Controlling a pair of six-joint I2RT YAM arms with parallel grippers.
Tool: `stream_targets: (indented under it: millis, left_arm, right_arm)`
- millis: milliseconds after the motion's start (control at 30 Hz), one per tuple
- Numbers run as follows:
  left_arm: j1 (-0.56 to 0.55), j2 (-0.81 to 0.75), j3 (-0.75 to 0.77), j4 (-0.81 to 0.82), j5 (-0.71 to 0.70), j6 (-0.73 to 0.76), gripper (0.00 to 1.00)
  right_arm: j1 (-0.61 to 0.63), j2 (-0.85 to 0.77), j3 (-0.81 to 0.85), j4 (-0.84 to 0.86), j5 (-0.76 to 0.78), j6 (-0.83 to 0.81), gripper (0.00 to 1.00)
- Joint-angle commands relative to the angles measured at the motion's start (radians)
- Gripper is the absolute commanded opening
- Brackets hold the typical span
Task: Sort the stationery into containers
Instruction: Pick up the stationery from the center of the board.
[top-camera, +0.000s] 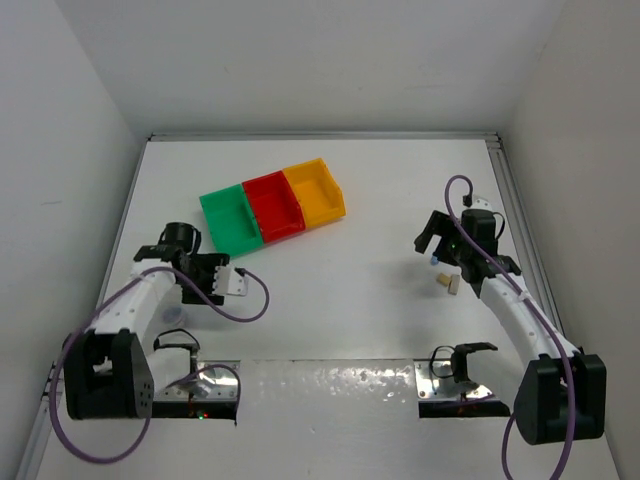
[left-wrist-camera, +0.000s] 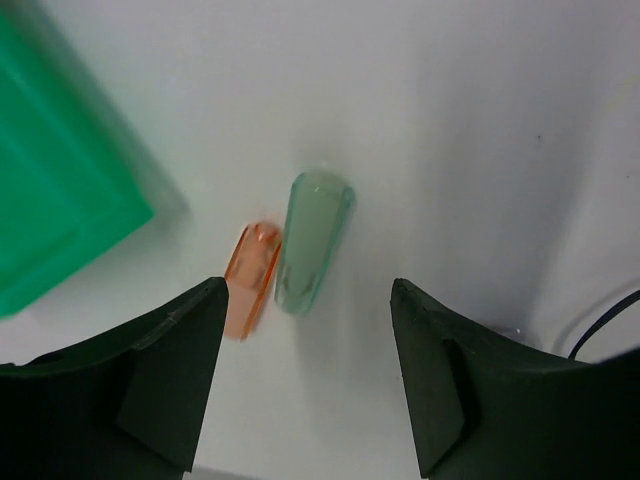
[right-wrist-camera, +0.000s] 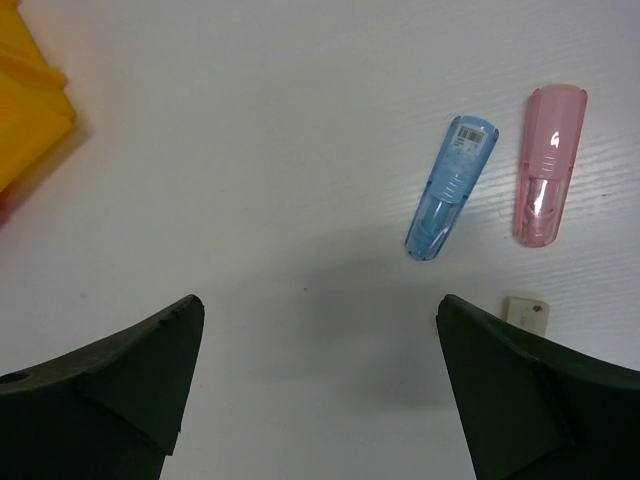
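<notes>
The three joined containers stand at the table's middle back: green, red and yellow-orange. My left gripper is open and empty, low over the table. Just beyond its fingertips an orange stick and a pale green stick lie side by side, next to the green bin's corner. My right gripper is open and empty at the right. Ahead of it to the right lie a blue stick, a pink stick and a small beige block.
A pale translucent round piece lies beside the left arm's forearm. The beige block also shows in the top view, near the right arm. A corner of the yellow-orange bin is at the right wrist view's left edge. White walls enclose the table.
</notes>
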Motion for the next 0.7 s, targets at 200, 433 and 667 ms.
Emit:
stream_targets:
  millis: [200,433,667]
  left_arm:
    - [-0.039,0.23,0.063,-0.036,0.044,0.258,0.54]
    - [-0.041,0.296,0.012,0.027,0.01,0.211,0.41]
    - [-0.07,0.339,-0.008,0.131,-0.02,0.166,0.42]
  right_arm:
    - [-0.002,-0.015,-0.008,0.044,-0.035,0.024,0.96]
    - [-0.001,-0.057,-0.006,0.002,-0.002,0.01,0.96]
    - [-0.002,-0.103,-0.014,-0.024,0.03,0.004,0.96]
